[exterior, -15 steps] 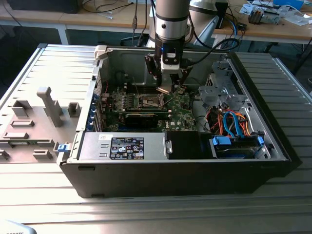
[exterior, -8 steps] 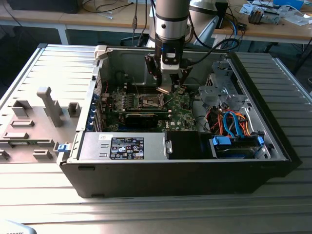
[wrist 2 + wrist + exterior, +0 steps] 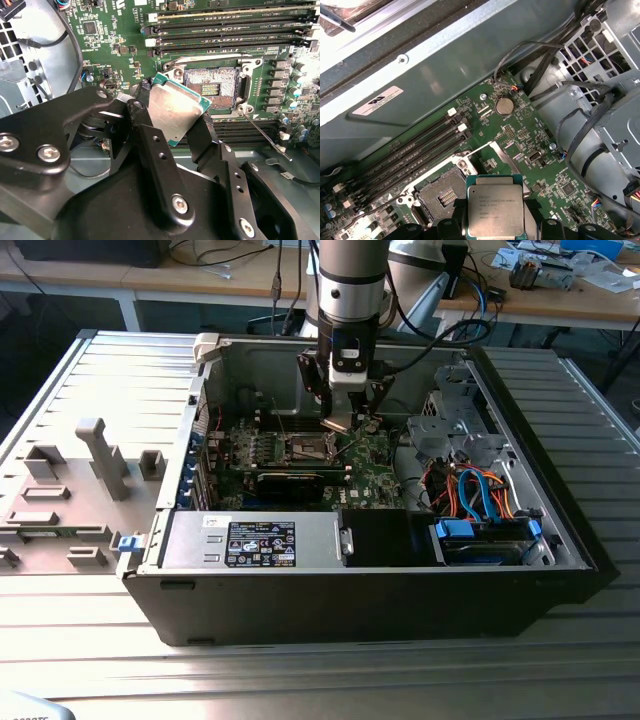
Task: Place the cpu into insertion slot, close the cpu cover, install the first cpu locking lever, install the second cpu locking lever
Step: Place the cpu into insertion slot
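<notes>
One claw (image 3: 347,420) hangs inside the open computer case (image 3: 350,600), which lies on the ribbed counter (image 3: 300,680). The claw is clenched on the cpu (image 3: 494,205), and in the second wrist view its black fingers (image 3: 155,150) pinch two opposite edges of the chip. The cpu is airborne above the green motherboard (image 3: 375,455), just beside the insertion slot (image 3: 212,87) and partly overlapping its rim as seen from the wrist, with nothing touching. In the second wrist view the chip looks tilted, not level with the board. The slot's dark centre lies uncovered in both wrist views, and a thin lever rod (image 3: 265,134) stands clear beside it. By judgement, the step in hand is the first one, placing the cpu. It calls for squaring the chip's edges to the socket rim, centring it over the opening and levelling it, since a skewed seating could harm the contacts.
</notes>
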